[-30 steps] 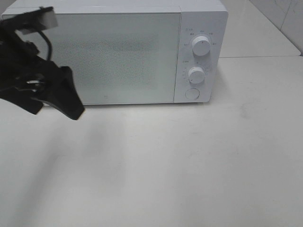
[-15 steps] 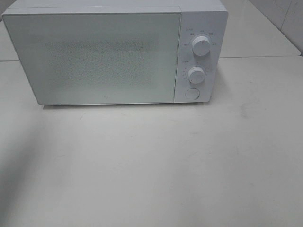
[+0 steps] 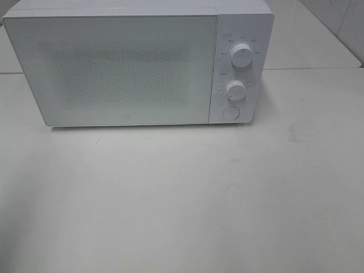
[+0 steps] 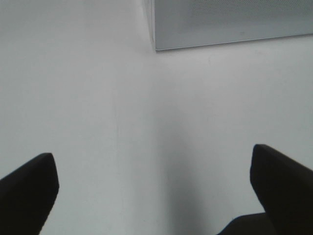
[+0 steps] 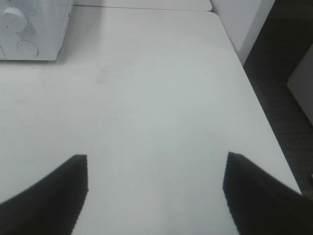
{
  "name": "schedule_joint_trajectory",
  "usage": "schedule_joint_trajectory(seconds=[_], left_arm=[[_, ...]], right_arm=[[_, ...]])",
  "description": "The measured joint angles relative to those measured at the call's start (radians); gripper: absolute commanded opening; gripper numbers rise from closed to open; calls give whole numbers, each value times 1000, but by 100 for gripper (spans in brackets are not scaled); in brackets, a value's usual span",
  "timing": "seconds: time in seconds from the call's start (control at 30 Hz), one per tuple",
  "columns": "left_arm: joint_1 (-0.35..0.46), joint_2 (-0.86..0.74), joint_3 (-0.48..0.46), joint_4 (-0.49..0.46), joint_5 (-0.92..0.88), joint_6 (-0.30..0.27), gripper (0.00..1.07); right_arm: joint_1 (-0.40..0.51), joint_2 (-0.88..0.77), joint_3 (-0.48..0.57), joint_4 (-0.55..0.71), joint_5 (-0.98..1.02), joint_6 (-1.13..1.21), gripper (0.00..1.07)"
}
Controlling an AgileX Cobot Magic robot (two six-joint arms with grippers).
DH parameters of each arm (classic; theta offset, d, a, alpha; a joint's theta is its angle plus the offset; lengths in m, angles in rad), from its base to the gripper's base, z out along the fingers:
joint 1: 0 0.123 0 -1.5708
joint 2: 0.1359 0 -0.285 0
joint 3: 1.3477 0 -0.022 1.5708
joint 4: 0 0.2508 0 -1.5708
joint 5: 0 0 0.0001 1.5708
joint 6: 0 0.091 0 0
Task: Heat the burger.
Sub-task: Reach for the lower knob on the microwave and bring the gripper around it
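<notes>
Hovering over counter (image 3: 182,199), left tool (image 4: 151,156) and right tool (image 5: 155,157) stood wide open, empty; microwave (image 3: 125,68) was shut.

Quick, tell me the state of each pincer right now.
Left pincer: open, holding nothing.
Right pincer: open, holding nothing.
</notes>
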Motion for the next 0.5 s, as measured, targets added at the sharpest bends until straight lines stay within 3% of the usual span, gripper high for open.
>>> schedule_joint_trajectory(seconds=[0.1,0.17,0.2,0.27,0.4,0.5], left_arm=[[0,-34,36,8,-19,-9,102],[0,-118,147,16,-65,-19,102],[0,-118,147,16,-65,-19,102],[0,-187,281,17,-118,-21,102],[0,-234,372,18,-149,-40,102],[0,-268,376,30,-168,-73,102]], right_arm=[[0,0,0,0,0,0,76],[0,0,0,0,0,0,76],[0,0,0,0,0,0,76],[0,0,0,0,0,0,76],[0,0,0,0,0,0,76],[0,0,0,0,0,0,76]])
